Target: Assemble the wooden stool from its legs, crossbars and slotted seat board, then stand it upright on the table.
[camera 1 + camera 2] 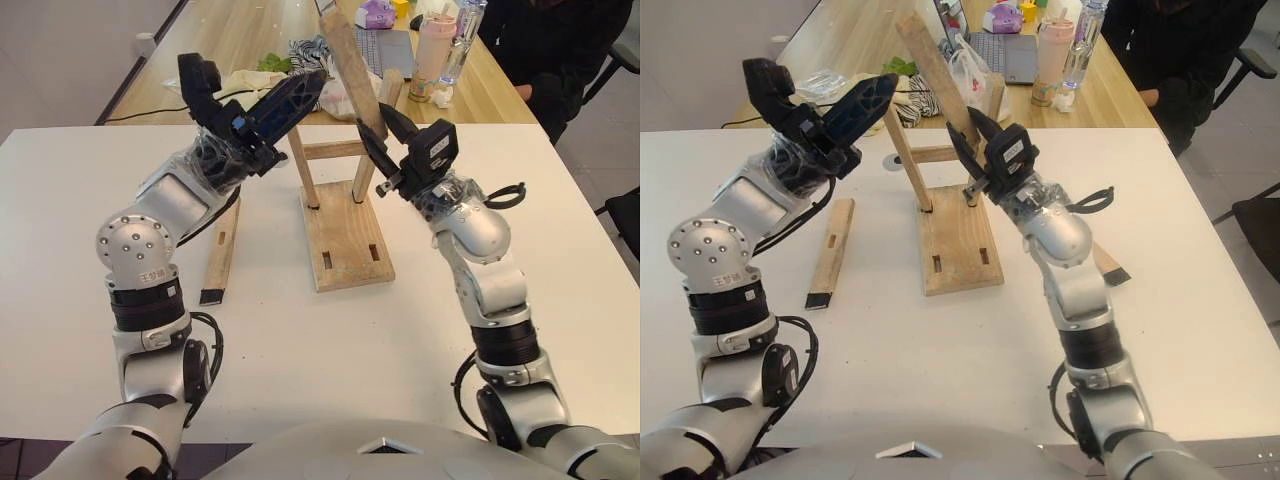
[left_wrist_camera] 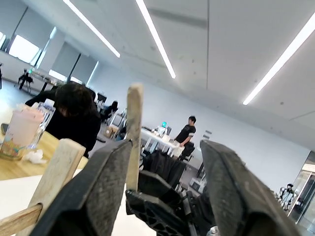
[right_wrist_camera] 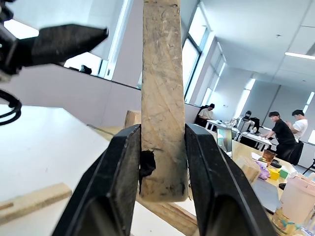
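With the right gripper (image 3: 162, 132): both fingers clamped flat against the sides of a long slat (image 3: 162, 69), near its lower end. Held above the far end of the seat board (image 1: 345, 240), leaning back and away from it. Probably kept aloft like that for lining up with the frame below. Contact between the slat's lower end and that frame: impossible to tell.

With the left gripper (image 2: 168, 147): nothing held, fingers spread wide. Raised above the seat board's far left corner, near the slat. Likely poised to steady or take it.

On the seat board itself, lying flat with 2 slots facing up near its close end: 2 legs (image 1: 304, 168) planted upright at the far end, joined by 1 crossbar (image 1: 335, 150). Looks like an upside-down build, well short of finished and not yet stood upright.

Left of the seat board, lying loose: 1 more wooden piece (image 1: 220, 255). Right of it, half hidden by the right arm: another piece (image 1: 1110, 265).

Under all of it, a white table (image 1: 300, 340). Beyond the seat board's far end, a wood-topped desk (image 1: 240, 30) with a laptop (image 1: 388, 50), a pink cup (image 1: 430, 55) and bottles (image 1: 462, 35). Overhead, long strip lights (image 2: 157, 44); along the office wall, tall windows (image 3: 197, 59).
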Available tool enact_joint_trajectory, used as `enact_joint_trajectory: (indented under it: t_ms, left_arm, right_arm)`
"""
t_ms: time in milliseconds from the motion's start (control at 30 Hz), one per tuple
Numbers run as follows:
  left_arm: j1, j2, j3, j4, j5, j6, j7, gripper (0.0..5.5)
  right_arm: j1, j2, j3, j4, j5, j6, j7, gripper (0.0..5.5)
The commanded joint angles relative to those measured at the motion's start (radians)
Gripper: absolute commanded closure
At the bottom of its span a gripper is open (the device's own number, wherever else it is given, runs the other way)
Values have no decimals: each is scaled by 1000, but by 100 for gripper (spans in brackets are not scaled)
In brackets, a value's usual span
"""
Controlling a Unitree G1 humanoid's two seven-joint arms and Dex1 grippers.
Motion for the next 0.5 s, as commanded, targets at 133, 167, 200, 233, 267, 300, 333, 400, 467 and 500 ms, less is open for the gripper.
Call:
enact_joint_trajectory:
  t_ms: [133, 167, 200, 233, 267, 300, 333, 400, 467, 500]
  left_arm:
    - [-50, -4, -32, 70, 41, 19, 18, 300]
    - [-51, -2, -36, 81, 50, 18, 15, 300]
    - [-52, 0, -38, 87, 57, 17, 12, 300]
    - [-52, -1, -37, 93, 60, 15, 10, 300]
    - [-54, -4, -30, 98, 54, 17, 8, 300]
    - [-55, -6, -23, 99, 48, 19, 6, 300]
    - [-56, -7, -18, 103, 47, 19, 5, 314]
    - [-59, -10, -12, 116, 57, 9, 3, 339]
    - [-60, -12, -2, 119, 56, 2, 2, 371]
    - [-59, -12, 6, 120, 52, 1, 4, 382]
  right_arm:
    - [32, 9, 46, 3, -55, -46, 1, 422]
    - [34, 10, 52, 3, -55, -46, 7, 422]
    - [35, 10, 57, 3, -55, -47, 11, 422]
    - [38, 10, 63, 5, -54, -48, 17, 422]
    - [42, 14, 68, 11, -53, -47, 19, 422]
    - [45, 19, 73, 17, -53, -46, 19, 422]
    - [48, 23, 78, 22, -54, -46, 18, 422]
    - [62, 31, 86, 24, -56, -47, 12, 422]
    - [70, 38, 93, 28, -57, -47, 7, 422]
    - [75, 43, 95, 30, -58, -48, 8, 422]
